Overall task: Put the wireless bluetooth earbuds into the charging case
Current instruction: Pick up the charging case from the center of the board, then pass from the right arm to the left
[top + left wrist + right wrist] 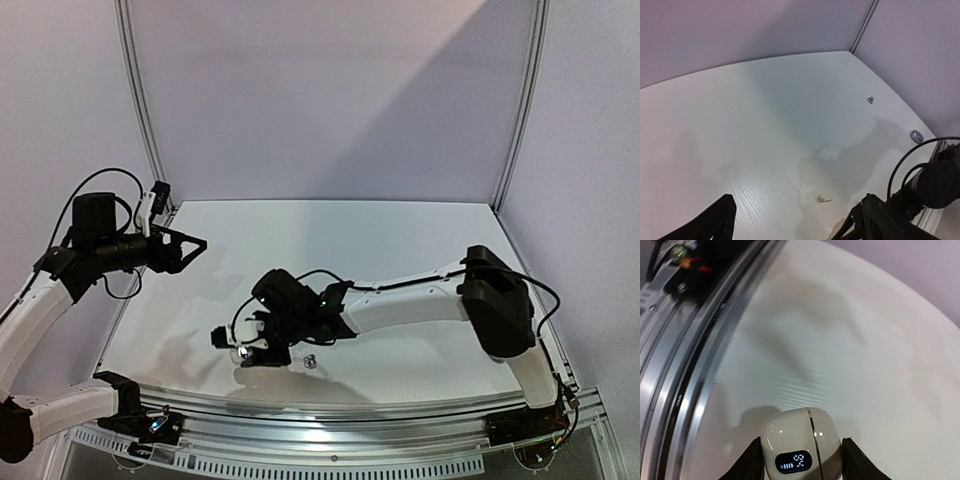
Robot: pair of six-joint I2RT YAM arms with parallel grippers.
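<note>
My right gripper point(245, 348) is shut on a glossy white charging case point(801, 445). Its lid is closed and a lit display faces the wrist camera. The case sits between both fingers point(752, 462), low at the table's front left near the rail. A small dark silvery earbud point(310, 362) lies on the table just right of that gripper. My left gripper point(188, 248) is open and empty, raised over the left edge. In the left wrist view a white earbud point(824, 198) lies between the open fingers' line of sight, a dark grey earbud point(870, 99) lies farther off, and another small grey piece point(916, 135) lies near the edge.
The metal front rail point(695, 365) runs close beside the case. The right arm point(935, 180) with its cable fills the lower right of the left wrist view. Pale walls and metal posts point(140, 110) enclose the white table point(400, 240).
</note>
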